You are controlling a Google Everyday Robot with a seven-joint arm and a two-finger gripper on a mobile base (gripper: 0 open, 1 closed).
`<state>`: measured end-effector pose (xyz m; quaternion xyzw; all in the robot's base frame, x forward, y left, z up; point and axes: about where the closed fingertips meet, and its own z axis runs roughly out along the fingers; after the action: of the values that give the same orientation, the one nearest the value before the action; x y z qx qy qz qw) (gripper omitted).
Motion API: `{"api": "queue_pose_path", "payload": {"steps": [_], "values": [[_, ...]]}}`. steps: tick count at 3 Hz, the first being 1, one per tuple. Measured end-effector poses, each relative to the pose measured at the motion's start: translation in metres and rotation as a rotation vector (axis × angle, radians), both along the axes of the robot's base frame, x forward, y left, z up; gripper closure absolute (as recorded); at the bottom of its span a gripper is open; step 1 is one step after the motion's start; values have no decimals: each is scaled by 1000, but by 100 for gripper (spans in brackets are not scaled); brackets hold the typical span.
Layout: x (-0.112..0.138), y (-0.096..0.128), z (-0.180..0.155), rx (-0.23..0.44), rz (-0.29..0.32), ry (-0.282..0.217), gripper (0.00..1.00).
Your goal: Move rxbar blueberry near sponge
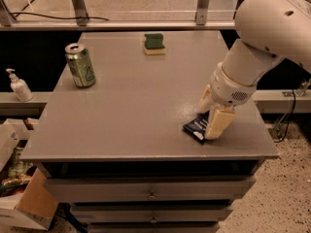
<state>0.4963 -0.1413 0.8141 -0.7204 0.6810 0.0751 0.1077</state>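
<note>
Camera view: hand [207, 123] hangs low at the near right of the table [126, 106], fingers closing around the rxbar blueberry [194, 126]. The bar is probably light, flat and slick-wrapped, so pinch across its narrow width. The sponge [154, 43] lies far off.

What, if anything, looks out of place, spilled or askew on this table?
Nothing stands out. The green can stands upright, the sponge sits flat near the far edge, and the rxbar blueberry lies flat at an angle near the front right, under the gripper, whose jaws are closing.
</note>
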Motion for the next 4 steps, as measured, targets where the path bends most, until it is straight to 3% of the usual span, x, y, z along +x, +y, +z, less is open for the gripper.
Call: {"api": "queue_pose_path", "payload": {"steps": [1,2,4], "values": [[-1,-1,2,-2,-3,3,90],[-3,-5,4,-7,-12,6,100],[1,-23,24,-17,-46,-26,100]]}}
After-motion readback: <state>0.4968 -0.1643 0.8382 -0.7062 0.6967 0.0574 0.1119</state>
